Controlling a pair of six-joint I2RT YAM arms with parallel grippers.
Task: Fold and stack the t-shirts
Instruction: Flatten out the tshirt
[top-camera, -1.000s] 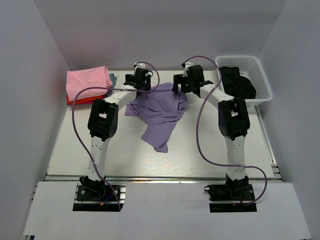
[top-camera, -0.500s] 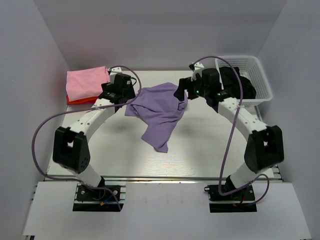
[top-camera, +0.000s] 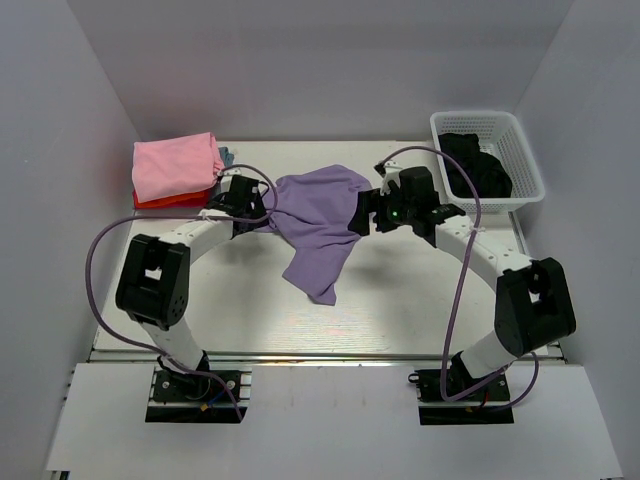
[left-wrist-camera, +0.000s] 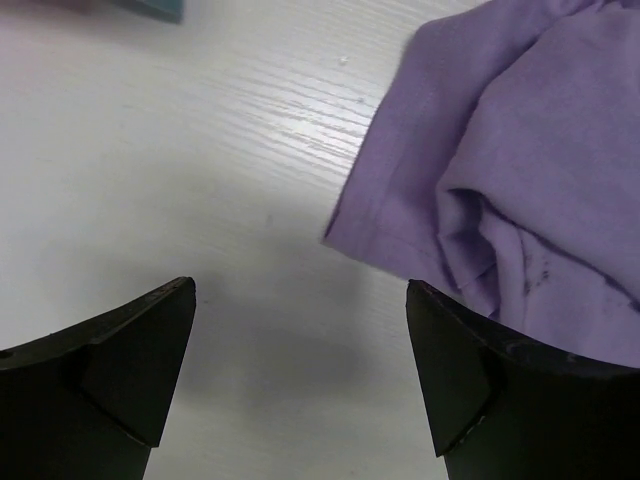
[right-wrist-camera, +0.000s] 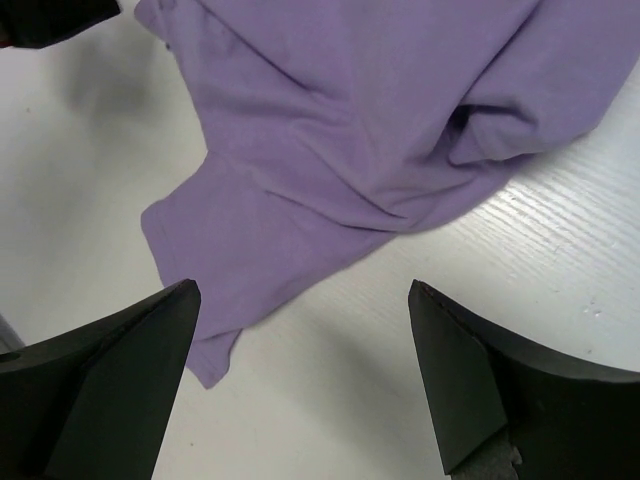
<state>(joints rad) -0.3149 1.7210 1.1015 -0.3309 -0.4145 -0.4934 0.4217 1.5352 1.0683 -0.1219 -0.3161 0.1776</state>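
A lavender-purple t-shirt (top-camera: 318, 222) lies crumpled in the middle of the table; it also shows in the left wrist view (left-wrist-camera: 520, 170) and the right wrist view (right-wrist-camera: 380, 130). My left gripper (top-camera: 262, 213) is open and empty at the shirt's left edge, over bare table (left-wrist-camera: 300, 330). My right gripper (top-camera: 362, 218) is open and empty at the shirt's right edge (right-wrist-camera: 305, 340). A folded pink shirt (top-camera: 176, 167) tops a stack at the back left, with red (top-camera: 160, 202) and grey-blue (top-camera: 226, 157) edges under it.
A white lattice basket (top-camera: 520, 150) at the back right holds dark cloth (top-camera: 478, 165). White walls close in the table's left, back and right. Purple cables loop from both arms.
Both arms have drawn back toward the near side and the right one has risen. The shirt's far edge has stayed in about the same place.
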